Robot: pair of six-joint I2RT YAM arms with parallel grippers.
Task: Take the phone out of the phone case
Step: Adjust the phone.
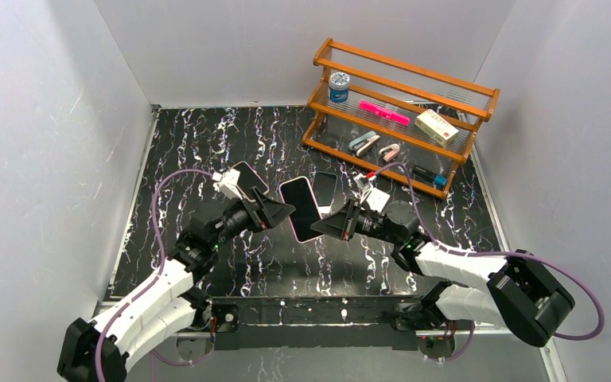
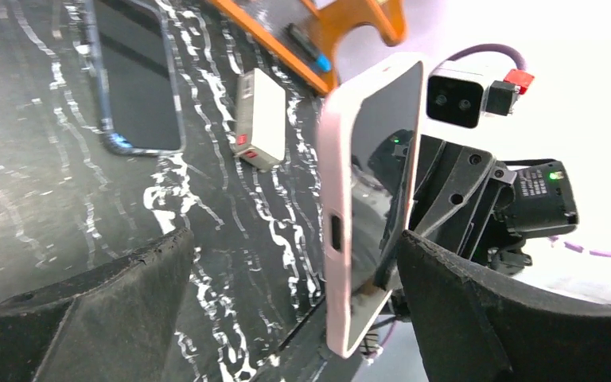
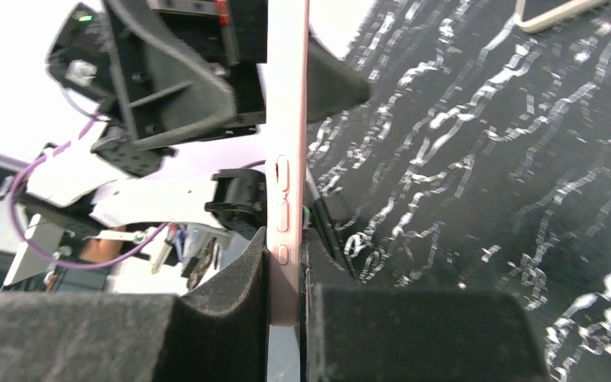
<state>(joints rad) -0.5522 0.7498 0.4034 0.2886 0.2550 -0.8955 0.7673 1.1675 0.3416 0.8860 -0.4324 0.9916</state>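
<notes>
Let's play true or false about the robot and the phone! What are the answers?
The right gripper pinches the phone. True.
The left gripper is squeezed shut on the phone. False: its jaws stand wide open, one on each side of it.
The phone lies flat on the table. False: it is held up above it.
A wooden rack stands at the back of the table. True.
The rack is empty. False: it holds a jar, a pink marker and more.

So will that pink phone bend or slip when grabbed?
Probably stiff: the pink phone juts straight though the right fingers pinch only one end. Its glossy screen shows reflections, so possibly slippery. Held edge-on, it'd likely topple if released.
</notes>
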